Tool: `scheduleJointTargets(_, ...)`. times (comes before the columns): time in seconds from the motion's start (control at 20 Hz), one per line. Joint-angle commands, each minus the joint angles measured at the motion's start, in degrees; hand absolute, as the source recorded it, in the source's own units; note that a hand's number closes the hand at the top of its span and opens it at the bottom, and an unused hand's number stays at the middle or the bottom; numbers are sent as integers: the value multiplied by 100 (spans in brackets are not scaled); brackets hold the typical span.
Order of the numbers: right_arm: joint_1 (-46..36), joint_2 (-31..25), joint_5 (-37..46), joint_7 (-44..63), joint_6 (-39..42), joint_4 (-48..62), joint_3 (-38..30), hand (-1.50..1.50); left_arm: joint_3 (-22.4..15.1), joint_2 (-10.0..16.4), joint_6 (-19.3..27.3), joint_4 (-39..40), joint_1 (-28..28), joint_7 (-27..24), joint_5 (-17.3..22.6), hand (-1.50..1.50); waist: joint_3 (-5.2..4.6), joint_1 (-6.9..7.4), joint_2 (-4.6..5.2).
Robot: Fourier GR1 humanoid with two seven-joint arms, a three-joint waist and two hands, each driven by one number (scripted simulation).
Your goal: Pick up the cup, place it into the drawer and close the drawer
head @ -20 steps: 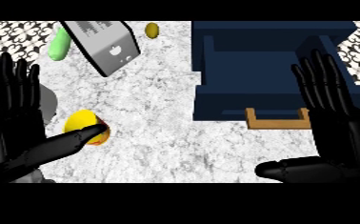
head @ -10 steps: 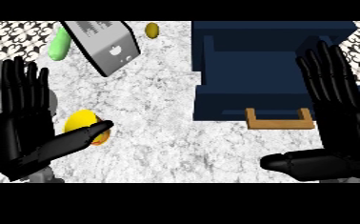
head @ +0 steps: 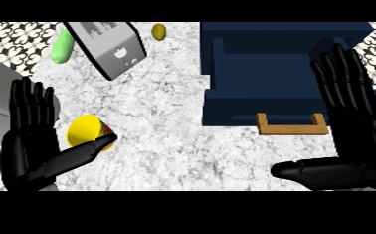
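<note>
A yellow cup point(head: 86, 130) with a dark red side lies on the marble counter at the lower left. My left hand point(head: 31, 143) stands open beside it, fingers straight up, its thumb reaching across the cup's lower edge. The dark blue drawer point(head: 275, 73) is pulled open at the upper right, with a wooden handle point(head: 291, 126) on its front. My right hand point(head: 351, 128) is open at the right edge, fingers up over the drawer's right side, thumb pointing left below the handle.
A grey box point(head: 110, 46) lies tilted at the top left. A green oblong object point(head: 61, 46) sits left of it, and a small olive-yellow object point(head: 158, 31) lies to its right. A patterned floor runs along the top left.
My left hand has moved right and slightly down. My right hand has shifted a little to the right.
</note>
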Motion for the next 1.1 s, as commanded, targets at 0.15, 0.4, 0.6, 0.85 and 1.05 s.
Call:
scheduleJointTargets(0.15, 65, -124, -123, -44, 157, -31, -181, -150, 445, 98, -170, 772, 128, -480, 306, -150, 0, -9, 1)
scheduleJointTargets(0.4, 344, 112, 45, -250, 111, -63, 117, -150, 824, 108, -278, 1590, 44, -1080, 611, -150, -1, -16, 2)
scheduleJointTargets(0.6, 29, 12, -40, -26, 141, 72, 7, -150, 1002, 181, -510, 2185, -54, -1544, 760, -150, -1, -9, 3)
scheduleJointTargets(0.85, 78, -86, -181, -222, 312, 213, -195, -150, 819, -30, -654, 2432, 397, -2093, 748, -150, 0, -2, 2)
scheduleJointTargets(1.05, -494, -63, -238, 540, 18, -66, -187, -150, 638, -30, -545, 2591, 450, -2101, 642, -150, -1, 5, 1)
